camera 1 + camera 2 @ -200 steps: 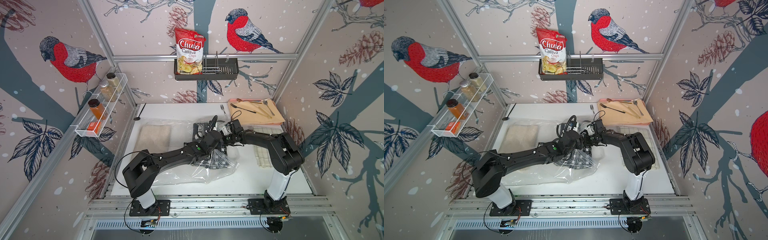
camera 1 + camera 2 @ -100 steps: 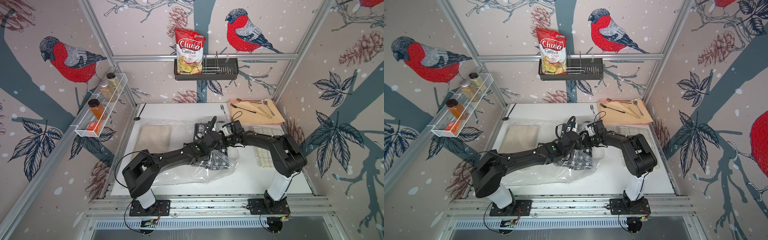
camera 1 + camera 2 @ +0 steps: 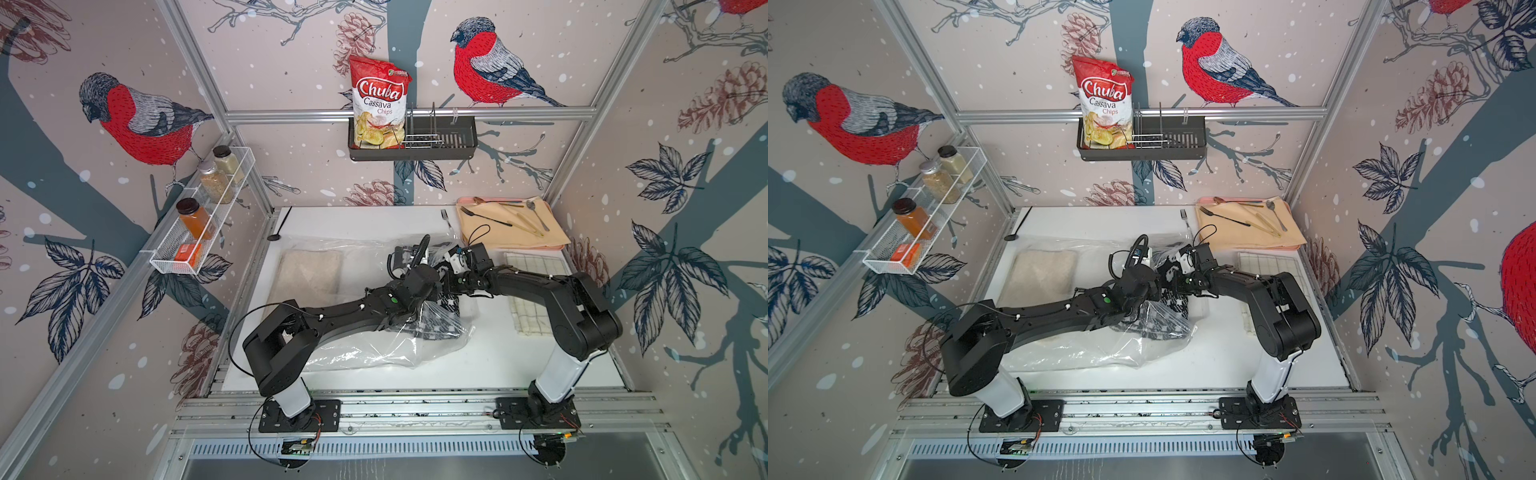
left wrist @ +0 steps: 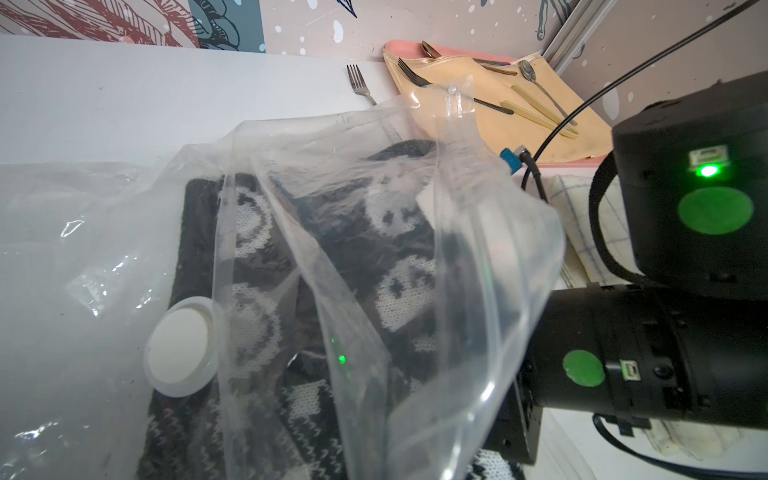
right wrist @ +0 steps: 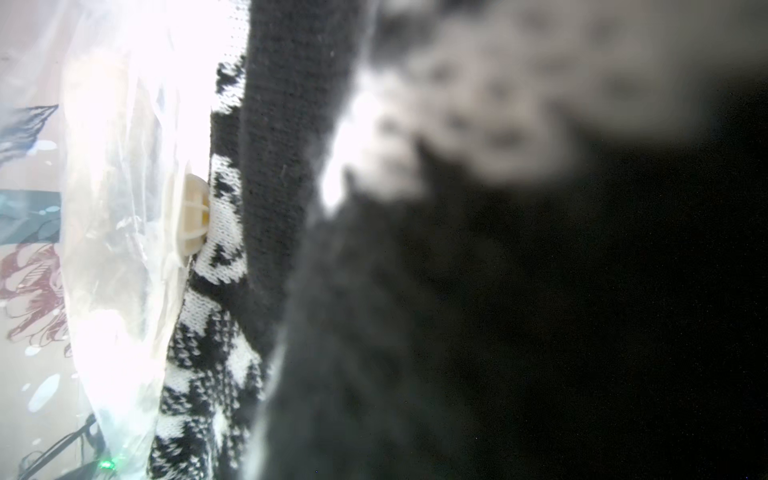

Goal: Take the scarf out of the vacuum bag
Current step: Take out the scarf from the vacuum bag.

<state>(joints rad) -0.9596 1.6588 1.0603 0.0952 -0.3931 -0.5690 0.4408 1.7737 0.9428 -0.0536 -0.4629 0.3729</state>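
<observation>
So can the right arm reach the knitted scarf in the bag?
Probably yes. The clear plastic vacuum bag is held open towards it, and the right arm reaches inside, close up to the black and white knitted scarf.

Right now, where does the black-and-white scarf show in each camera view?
Both top views: scarf mid-table, right of the beige cloth.
Left wrist: centre, behind clear plastic.
Right wrist: fills most of the picture, partly blurred.
Shared landmark: vacuum bag around it in all views; white valve cap against it in both wrist views.
</observation>
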